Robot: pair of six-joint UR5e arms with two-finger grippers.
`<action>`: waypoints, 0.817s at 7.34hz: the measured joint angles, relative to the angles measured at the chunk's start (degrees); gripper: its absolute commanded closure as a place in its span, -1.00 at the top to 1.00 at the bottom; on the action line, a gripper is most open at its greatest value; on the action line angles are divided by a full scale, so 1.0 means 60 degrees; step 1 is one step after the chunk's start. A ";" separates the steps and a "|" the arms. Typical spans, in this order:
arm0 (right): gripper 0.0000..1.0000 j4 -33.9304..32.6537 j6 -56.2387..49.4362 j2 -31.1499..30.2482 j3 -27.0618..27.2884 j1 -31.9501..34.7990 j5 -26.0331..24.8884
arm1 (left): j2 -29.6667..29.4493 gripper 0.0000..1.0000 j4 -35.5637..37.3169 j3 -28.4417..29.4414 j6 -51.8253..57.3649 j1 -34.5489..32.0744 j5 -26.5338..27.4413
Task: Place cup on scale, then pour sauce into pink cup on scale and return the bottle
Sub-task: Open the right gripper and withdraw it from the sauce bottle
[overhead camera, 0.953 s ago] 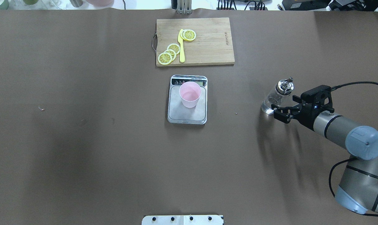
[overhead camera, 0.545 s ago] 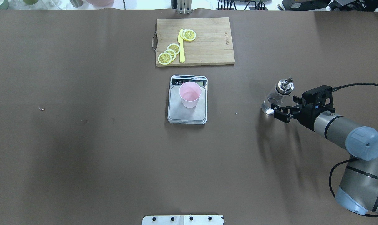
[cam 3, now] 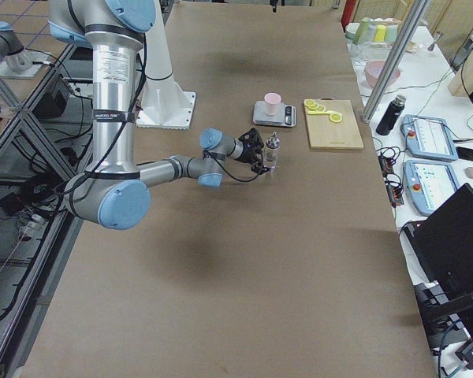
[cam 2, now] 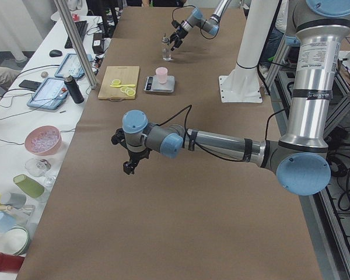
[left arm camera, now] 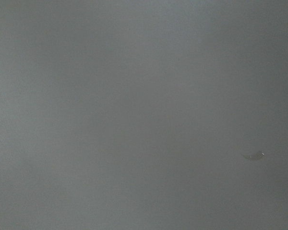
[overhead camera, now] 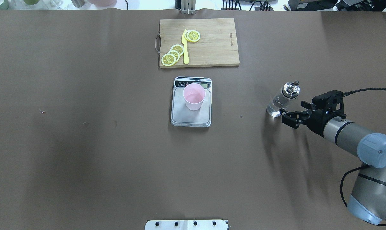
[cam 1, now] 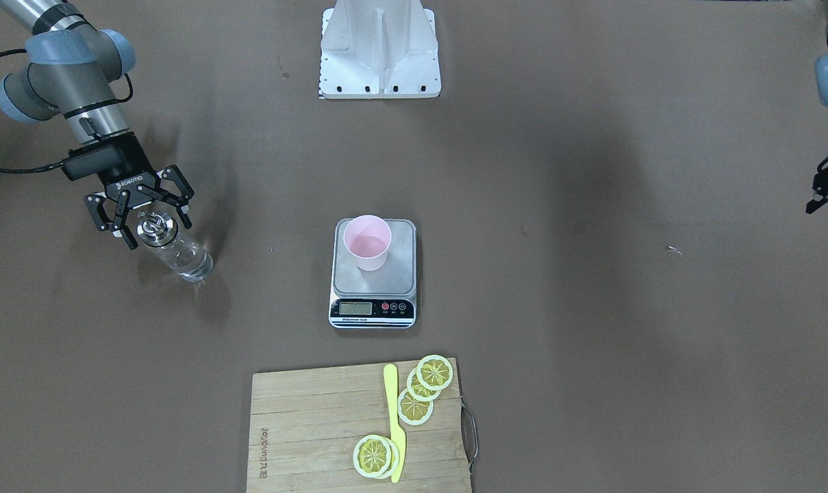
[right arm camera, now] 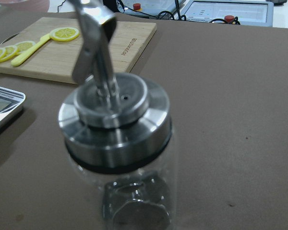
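Note:
The pink cup (overhead camera: 194,96) (cam 1: 367,243) stands upright on the grey scale (overhead camera: 191,117) (cam 1: 401,270) at the table's middle. The clear glass bottle (overhead camera: 280,100) (cam 1: 179,252) with its silver pourer cap stands on the table at the right in the overhead view. My right gripper (overhead camera: 293,111) (cam 1: 157,231) is open just beside it, fingers spread on either side of the cap level and not touching it. The right wrist view is filled by the bottle (right arm camera: 117,143). Only part of my left gripper (cam 1: 823,188) shows, at the front view's edge, far from everything; I cannot tell its state.
A wooden cutting board (overhead camera: 215,41) with lemon slices (overhead camera: 172,55) and a yellow knife (overhead camera: 185,48) lies beyond the scale. The white robot base (cam 1: 379,48) sits at the near table edge. Tablets, bowls and cups sit on a side bench (cam 2: 44,140).
My right gripper has barely moved and is still right beside the bottle. The bottle stays standing in place. Cup and scale have not moved.

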 measured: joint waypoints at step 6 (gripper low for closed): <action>0.99 0.0000 -0.0022 -0.1172 0.0836 0.0238 0.0838 | -0.0010 0.96 0.0011 0.0010 0.0037 -0.0004 -0.0010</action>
